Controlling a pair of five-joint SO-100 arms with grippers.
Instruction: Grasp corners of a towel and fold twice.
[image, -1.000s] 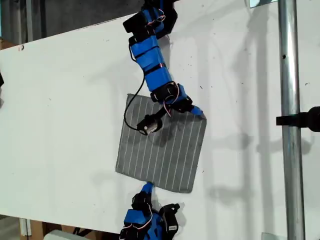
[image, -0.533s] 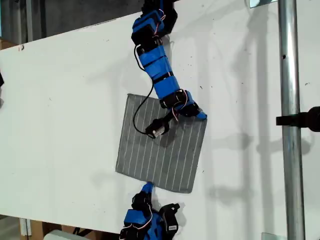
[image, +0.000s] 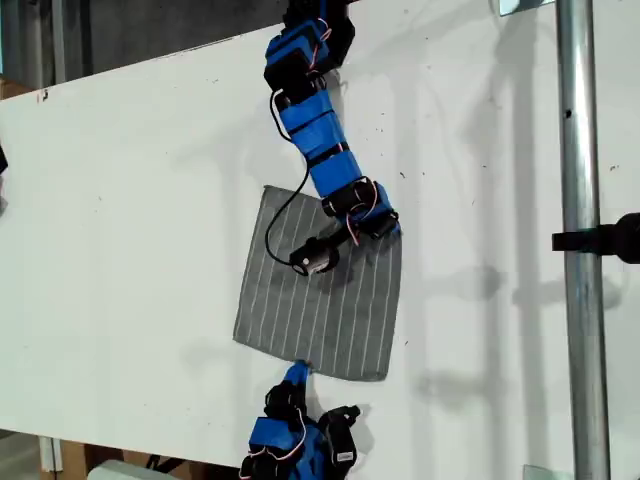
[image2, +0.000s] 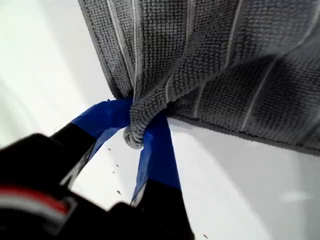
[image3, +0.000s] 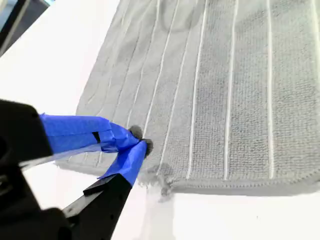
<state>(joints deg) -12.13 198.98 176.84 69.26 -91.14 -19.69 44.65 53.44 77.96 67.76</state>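
Pinching a towel (image2: 220, 60) corner (image2: 137, 127) with my first tool (image2: 140, 137) | second tool (image3: 137, 145) clamps the towel's edge | table (image: 130, 200) beneath.

The towel (image2: 225, 60) is soft grey cloth with a fuzzy, bumpy weave and thin white stripes. The desk (image: 130, 200) is smooth, white and matt, with a few small dark specks. My first pincer (image2: 142, 137) and my second pincer (image3: 132, 147) have dull blue tape on their tips over black plastic, and the pole (image: 580, 250) is shiny metal.
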